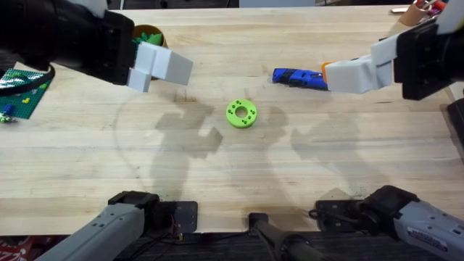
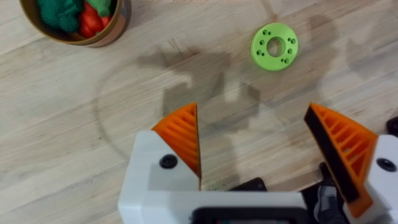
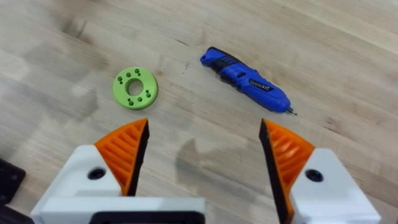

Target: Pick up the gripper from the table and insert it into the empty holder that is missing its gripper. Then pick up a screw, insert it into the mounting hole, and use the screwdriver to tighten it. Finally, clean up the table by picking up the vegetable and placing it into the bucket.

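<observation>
The brown bucket [image 2: 115, 27] stands at the table's far left, partly under my left arm, its rim [image 1: 161, 38] just showing. Green and red vegetable pieces [image 2: 74, 15] lie inside it. A green ring disc [image 1: 241, 113] with small holes lies flat mid-table. The blue screwdriver [image 1: 296, 77] lies right of centre, its tip next to my right gripper. My left gripper [image 1: 161, 71] hovers open and holds nothing, between the bucket and the disc [image 2: 274, 46]. My right gripper [image 1: 337, 75] is open too, above the screwdriver [image 3: 245, 81] and disc [image 3: 135, 88]. The loose gripper, holder and screw are out of view.
A green studded baseplate [image 1: 22, 88] with small bricks lies at the left edge. The arm bases [image 1: 156, 210] and cables sit along the near edge. Bare wood stretches around the disc.
</observation>
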Tool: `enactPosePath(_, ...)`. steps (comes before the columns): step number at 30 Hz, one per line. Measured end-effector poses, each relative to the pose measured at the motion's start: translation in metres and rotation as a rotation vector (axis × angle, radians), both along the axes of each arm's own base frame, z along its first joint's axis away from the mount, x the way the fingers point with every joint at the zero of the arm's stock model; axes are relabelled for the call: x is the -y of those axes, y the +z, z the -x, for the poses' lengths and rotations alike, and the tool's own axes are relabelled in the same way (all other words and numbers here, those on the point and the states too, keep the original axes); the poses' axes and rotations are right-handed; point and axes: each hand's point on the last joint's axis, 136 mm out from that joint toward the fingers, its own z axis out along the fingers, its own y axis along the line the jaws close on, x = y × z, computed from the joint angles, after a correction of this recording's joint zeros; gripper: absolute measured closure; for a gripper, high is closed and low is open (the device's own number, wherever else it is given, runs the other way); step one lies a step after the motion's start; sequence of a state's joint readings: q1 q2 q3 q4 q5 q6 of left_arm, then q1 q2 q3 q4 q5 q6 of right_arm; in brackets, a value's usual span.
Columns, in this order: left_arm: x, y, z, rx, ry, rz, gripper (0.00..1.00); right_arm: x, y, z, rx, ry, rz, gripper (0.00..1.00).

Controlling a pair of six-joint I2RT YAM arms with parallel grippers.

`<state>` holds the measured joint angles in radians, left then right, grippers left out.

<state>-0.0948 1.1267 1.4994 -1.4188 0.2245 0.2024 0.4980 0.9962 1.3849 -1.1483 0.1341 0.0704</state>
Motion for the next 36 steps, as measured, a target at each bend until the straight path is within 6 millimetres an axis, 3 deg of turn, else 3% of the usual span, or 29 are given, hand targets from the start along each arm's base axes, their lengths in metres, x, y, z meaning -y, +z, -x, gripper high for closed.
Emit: enactPosePath(36,-0.0006,-0.0046,-0.0002,-0.031,0.022,0.005,0.014,-0.0013,-0.0082,-0.0023,-0.035,0.0,0.019,0.007)
